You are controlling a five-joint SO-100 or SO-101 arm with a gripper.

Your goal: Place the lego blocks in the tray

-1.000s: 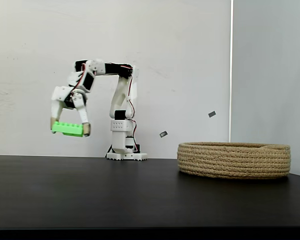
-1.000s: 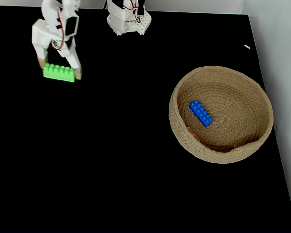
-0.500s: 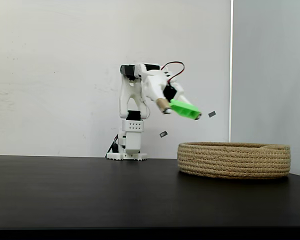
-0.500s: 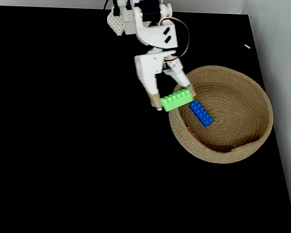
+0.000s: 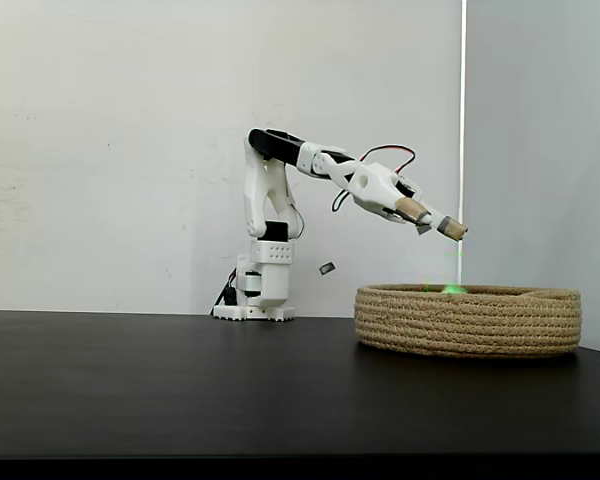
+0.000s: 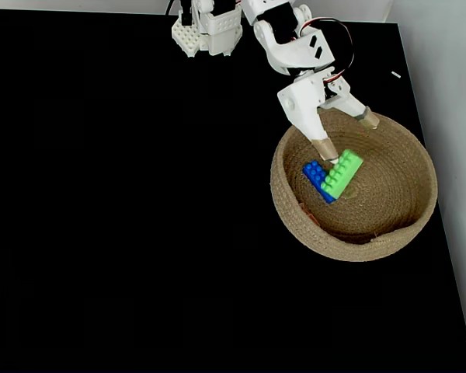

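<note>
Now gripper (image 6: 344, 131) spread open above tray (image 6: 408, 233); green brick (image 6: 342, 173) released, lying across blue brick (image 6: 317, 178) (two delivered).

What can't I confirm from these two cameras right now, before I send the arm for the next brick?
- Salmon-pink brick: in a fixed view from above, just a sliver shows under the coiled tan rope basket's near wall; its pose is unreadable.
- Bright green studded brick: in the side fixed view the basket rim hides all but a blurred top.
- Blue studded brick: partly covered by the green one.
- Open gripper: its height above the bricks is unclear from above.
</note>
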